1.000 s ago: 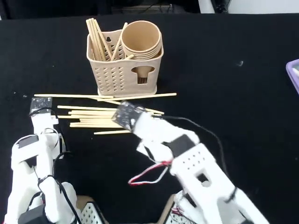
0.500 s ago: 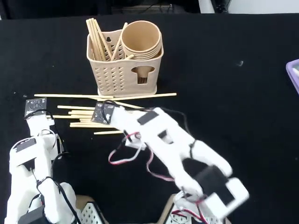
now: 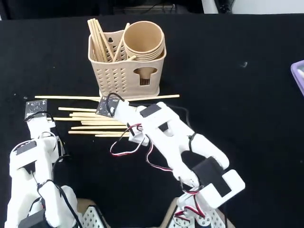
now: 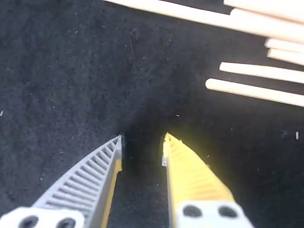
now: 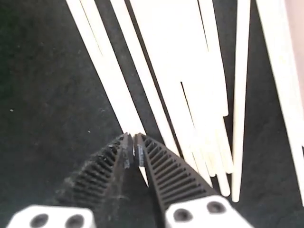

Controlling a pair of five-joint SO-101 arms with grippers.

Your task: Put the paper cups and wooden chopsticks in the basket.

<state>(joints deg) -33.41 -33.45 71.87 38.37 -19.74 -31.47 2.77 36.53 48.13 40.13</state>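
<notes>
As the right claw (image 5: pixel 134 142) pinches 1 chopstick (image 5: pixel 118 104), left claw (image 4: pixel 142 142) (parted) hovers nearby.

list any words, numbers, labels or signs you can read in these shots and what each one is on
No text can be read in these pictures.
basket, paper cups, chopsticks: plain, no print shows.
dark board on the left arm and dark board on the right arm: a few pale specks, too small to read.
</notes>
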